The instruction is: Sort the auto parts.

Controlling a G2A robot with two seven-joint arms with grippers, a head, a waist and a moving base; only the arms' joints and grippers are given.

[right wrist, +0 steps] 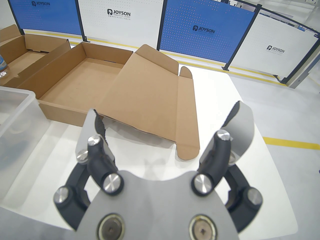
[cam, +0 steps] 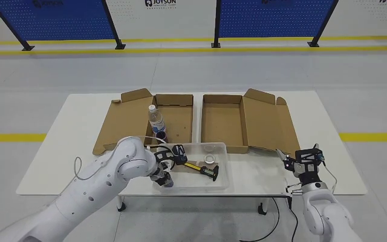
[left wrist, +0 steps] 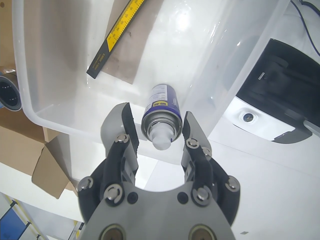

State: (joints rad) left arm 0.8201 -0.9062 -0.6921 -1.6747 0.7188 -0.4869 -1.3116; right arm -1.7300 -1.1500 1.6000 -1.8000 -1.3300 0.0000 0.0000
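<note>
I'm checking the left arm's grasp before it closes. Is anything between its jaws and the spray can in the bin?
Nothing visible does. The left jaws stand open on either side of the spray can, which sits in the clear bin; the caliper lies apart from it.

The spray can [left wrist: 163, 102] is purple (caliper [left wrist: 125, 21] yellow and black).

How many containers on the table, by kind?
Cardboard boxes: 2, the left box and the right box
Clear plastic bin: 1
Total: 3
</note>
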